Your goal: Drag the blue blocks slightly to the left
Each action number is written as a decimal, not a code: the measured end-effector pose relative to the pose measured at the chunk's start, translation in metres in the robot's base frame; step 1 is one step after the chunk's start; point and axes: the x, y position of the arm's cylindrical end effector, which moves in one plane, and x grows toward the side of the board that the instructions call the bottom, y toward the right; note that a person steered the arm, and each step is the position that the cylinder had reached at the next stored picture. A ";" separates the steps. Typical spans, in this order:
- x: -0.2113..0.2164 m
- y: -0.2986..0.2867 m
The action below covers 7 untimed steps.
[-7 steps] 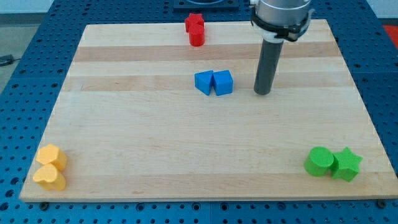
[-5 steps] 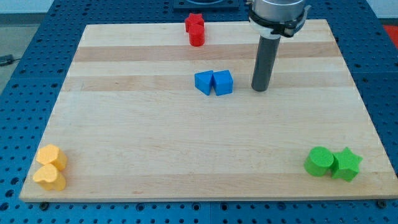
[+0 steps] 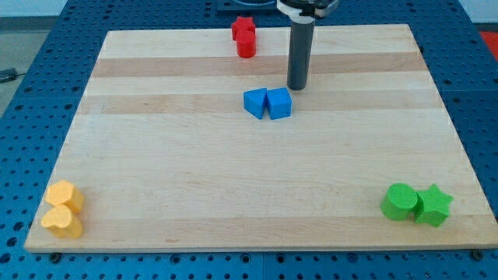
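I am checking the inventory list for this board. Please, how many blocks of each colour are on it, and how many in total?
Red blocks: 2
Blue blocks: 2
Yellow blocks: 2
Green blocks: 2
Total: 8

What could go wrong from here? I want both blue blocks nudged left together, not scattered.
My tip sits just above and right of the right blue block, not level with the pair. A leftward sweep from here may clip only that block's top corner, turning it or splitting it from the left blue block. A longer stroke could drift toward the red blocks.
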 end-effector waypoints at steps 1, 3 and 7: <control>-0.002 -0.001; -0.001 -0.009; 0.029 -0.019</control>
